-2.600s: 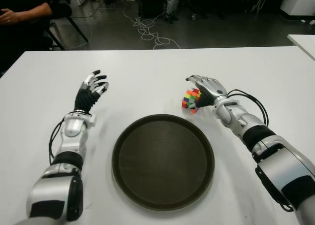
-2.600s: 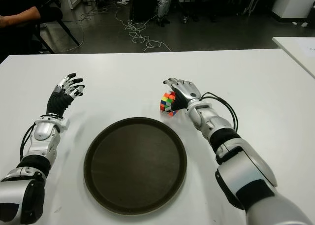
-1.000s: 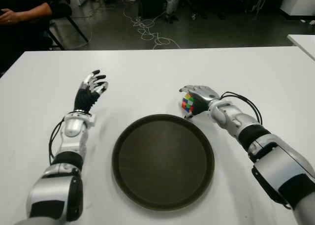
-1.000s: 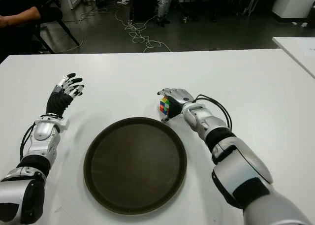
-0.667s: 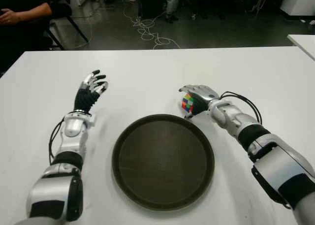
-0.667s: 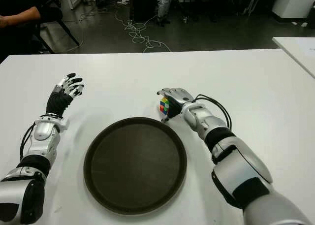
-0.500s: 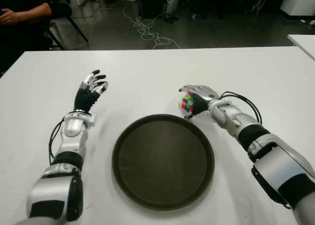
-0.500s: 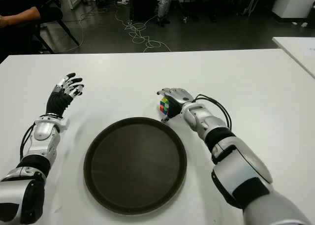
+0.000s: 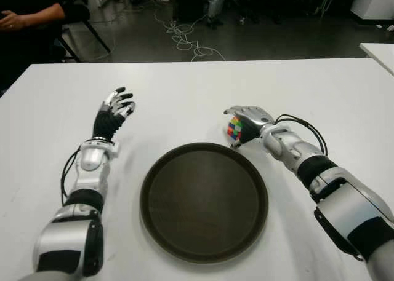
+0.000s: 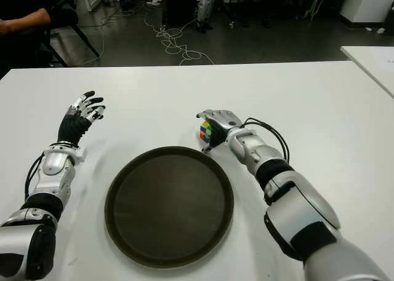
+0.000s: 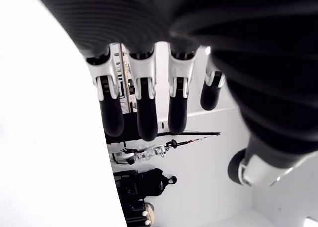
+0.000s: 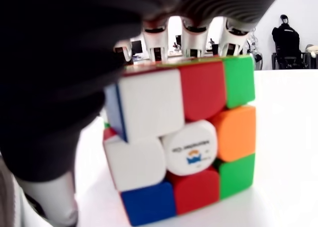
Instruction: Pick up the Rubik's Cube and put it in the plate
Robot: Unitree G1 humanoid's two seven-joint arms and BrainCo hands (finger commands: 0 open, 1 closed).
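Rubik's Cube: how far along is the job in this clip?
Done: the right robot hand is closed around the Rubik's Cube; the right wrist view shows fingers over its top. In hand: the cube sits just beyond the plate's far right rim, seemingly still at table level. Left: carrying it over and releasing it in the plate. The left robot hand is open, left of the plate.
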